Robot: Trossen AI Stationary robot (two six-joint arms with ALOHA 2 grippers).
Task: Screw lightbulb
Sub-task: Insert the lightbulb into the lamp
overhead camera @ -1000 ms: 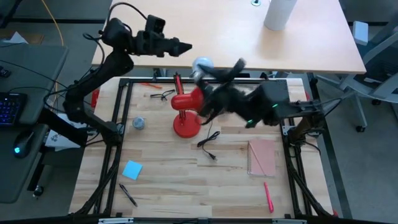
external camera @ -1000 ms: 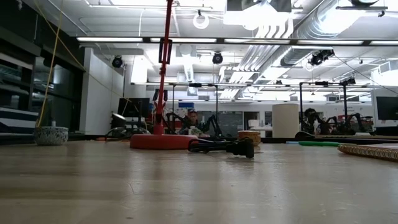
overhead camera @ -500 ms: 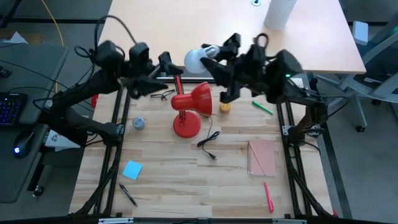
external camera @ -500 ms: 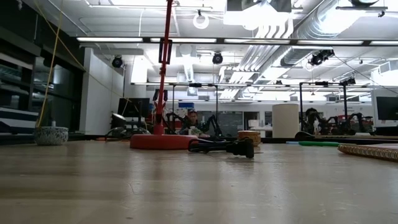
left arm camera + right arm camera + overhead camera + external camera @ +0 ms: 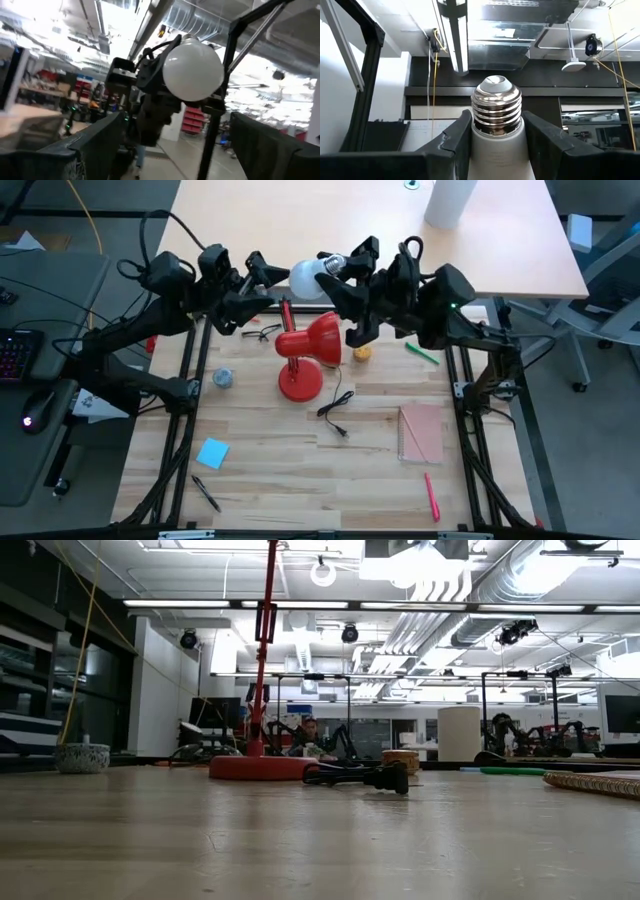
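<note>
From above, I have the right gripper (image 5: 330, 268) clamped on the lightbulb (image 5: 307, 278), held in the air at about 12 o'clock from the red lamp (image 5: 308, 348). The left gripper (image 5: 262, 285) faces the bulb from its 9 o'clock side, fingers spread wide, apart from it. I'd judge this a handover or regrip: I should bring the open fingers around the glass squarely, close only once centred, and keep the thread free.

The low view shows the lamp's base (image 5: 262, 767) and cord plug (image 5: 362, 777); neither gripper appears.

The left wrist view shows the bulb's dome (image 5: 193, 71) between my open fingers (image 5: 92, 145), not touching.

The right wrist view shows the screw base (image 5: 496, 109) upright between clamped fingers (image 5: 453, 142). I can read no writing anywhere.
</note>
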